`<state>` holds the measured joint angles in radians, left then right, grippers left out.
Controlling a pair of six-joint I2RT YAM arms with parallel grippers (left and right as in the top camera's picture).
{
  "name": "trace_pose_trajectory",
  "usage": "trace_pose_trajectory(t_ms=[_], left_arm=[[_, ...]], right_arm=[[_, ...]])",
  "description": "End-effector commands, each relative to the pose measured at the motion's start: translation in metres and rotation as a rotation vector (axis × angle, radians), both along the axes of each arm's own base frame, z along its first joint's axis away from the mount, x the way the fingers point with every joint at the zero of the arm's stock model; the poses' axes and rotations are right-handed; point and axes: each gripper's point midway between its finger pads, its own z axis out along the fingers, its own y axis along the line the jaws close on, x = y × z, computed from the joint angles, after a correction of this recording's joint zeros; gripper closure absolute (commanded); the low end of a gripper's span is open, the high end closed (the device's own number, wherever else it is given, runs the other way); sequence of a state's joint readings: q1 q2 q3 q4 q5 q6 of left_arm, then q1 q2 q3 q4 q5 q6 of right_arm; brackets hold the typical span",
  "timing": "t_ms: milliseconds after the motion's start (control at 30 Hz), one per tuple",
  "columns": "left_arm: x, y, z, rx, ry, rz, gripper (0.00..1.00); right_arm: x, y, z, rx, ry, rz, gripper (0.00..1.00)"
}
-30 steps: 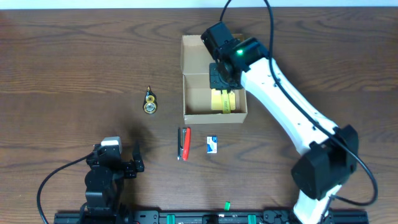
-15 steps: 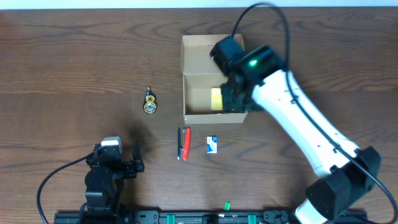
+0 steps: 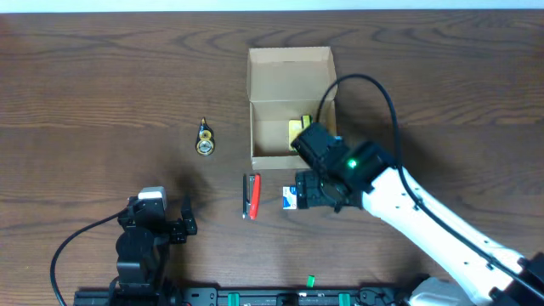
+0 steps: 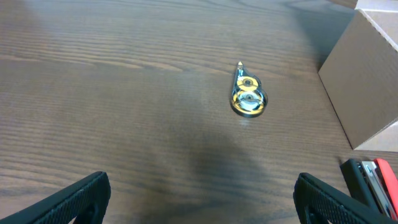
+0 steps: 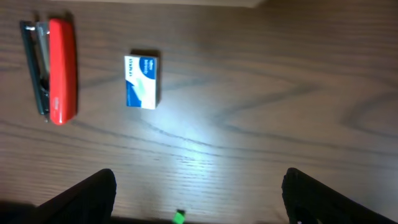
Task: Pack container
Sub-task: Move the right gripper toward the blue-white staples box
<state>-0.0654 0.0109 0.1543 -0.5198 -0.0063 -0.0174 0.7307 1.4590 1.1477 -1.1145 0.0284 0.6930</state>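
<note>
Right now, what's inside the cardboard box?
A pale-yellow pad lies in the container's right half; the rest of the visible floor is bare. The right arm covers the near right corner, so anything there is hidden.

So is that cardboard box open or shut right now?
Open. The cardboard box has its flap lid folded back, and a yellow item shows inside it from overhead.

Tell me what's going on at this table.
The right gripper hangs open and empty close to the small blue-and-white box, which lies beside the red stapler. A yellow item lies inside the cardboard container. The left gripper sits open near the correction tape, holding nothing.
</note>
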Motion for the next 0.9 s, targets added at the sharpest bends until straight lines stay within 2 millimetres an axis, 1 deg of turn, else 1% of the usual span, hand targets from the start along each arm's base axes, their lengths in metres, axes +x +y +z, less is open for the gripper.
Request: trace_pose_trajectory(t_ms=[0,100,167,333,433,500,733,867], left_arm=[[0.0,0.001,-0.005,0.017,0.007,-0.001,0.05],[0.0,0.001,-0.005,0.017,0.007,-0.001,0.05],[0.0,0.001,-0.005,0.017,0.007,-0.001,0.05],[0.0,0.001,-0.005,0.017,0.007,-0.001,0.05],[0.0,0.001,-0.005,0.017,0.007,-0.001,0.05],[0.0,0.001,-0.005,0.017,0.007,-0.001,0.05],[0.0,0.001,-0.005,0.017,0.007,-0.001,0.05],[0.0,0.001,-0.005,0.017,0.007,-0.001,0.05]], right_arm=[[-0.017,0.003,-0.022,0.037,0.061,-0.021,0.15],[-0.019,0.006,-0.041,0.066,0.066,-0.056,0.15],[-0.018,0.011,-0.048,0.088,0.05,-0.062,0.15],[-0.016,0.029,-0.051,0.128,-0.002,-0.028,0.15],[-0.012,0.039,-0.054,0.122,-0.052,0.003,0.11],[-0.011,0.043,-0.058,0.12,-0.053,0.011,0.1],[-0.009,0.038,-0.083,0.049,-0.012,0.015,0.1],[-0.007,0.04,-0.088,0.046,-0.012,0.023,0.1]])
